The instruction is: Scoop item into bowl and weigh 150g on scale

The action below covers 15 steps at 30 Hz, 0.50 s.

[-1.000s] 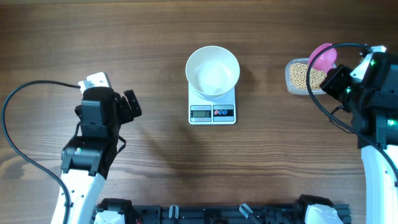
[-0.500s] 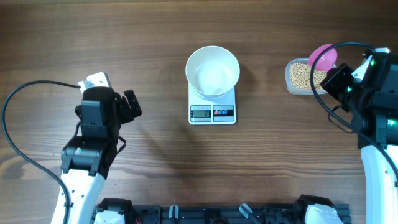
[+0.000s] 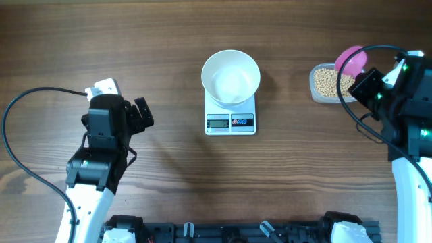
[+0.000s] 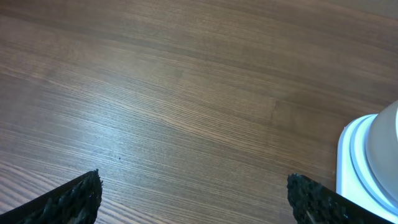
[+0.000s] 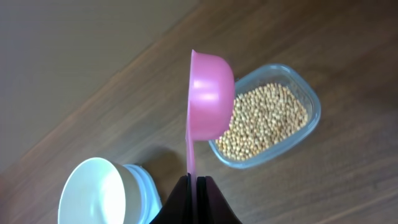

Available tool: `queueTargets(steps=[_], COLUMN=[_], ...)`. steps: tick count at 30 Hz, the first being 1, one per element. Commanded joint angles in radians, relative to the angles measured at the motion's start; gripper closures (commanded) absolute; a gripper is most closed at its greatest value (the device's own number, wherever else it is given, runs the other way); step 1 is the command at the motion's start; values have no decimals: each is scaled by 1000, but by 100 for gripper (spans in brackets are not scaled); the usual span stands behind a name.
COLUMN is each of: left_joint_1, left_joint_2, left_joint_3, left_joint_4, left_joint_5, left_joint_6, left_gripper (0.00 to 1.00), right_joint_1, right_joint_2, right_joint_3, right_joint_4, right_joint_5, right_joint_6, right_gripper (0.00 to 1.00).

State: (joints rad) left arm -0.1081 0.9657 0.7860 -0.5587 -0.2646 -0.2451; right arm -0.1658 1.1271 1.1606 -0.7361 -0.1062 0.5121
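Observation:
The white bowl (image 3: pixel 231 76) stands empty on the white scale (image 3: pixel 231 115) at the table's middle, also in the right wrist view as the bowl (image 5: pixel 93 191) on the scale (image 5: pixel 143 196). Beige beans (image 3: pixel 331 82) fill a clear tub (image 3: pixel 322 98) at the right; the beans (image 5: pixel 264 121) show again from the wrist. My right gripper (image 5: pixel 193 183) is shut on the thin handle of a pink scoop (image 5: pixel 210 93), whose cup (image 3: pixel 352 61) hangs over the tub's far side. My left gripper (image 4: pixel 193 193) is open above bare wood, left of the scale (image 4: pixel 357 162).
Black cables loop from both arms (image 3: pixel 13 128) across the wooden table (image 3: pixel 202 182). The arm bases stand along the near edge (image 3: pixel 236 233).

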Motion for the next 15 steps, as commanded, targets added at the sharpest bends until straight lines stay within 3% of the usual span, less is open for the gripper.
queueTargets(steps=[1,5,15], left_joint_1=[8,8,8], left_joint_2=[-2,-2,-2], left_joint_3=[0,0,0], left_joint_4=[0,0,0], left_joint_5=[-6,-6,-6], left_joint_6=[2,2,2], left_gripper=[0,0,0], right_joint_1=[-2,-2,-2], right_joint_2=[2,2,2], right_joint_3=[16,16,16], right_joint_4=[38,44,77], right_joint_5=[17,17,17], right_joint_6=[-136,-305,-407], right_gripper=[96,96,96])
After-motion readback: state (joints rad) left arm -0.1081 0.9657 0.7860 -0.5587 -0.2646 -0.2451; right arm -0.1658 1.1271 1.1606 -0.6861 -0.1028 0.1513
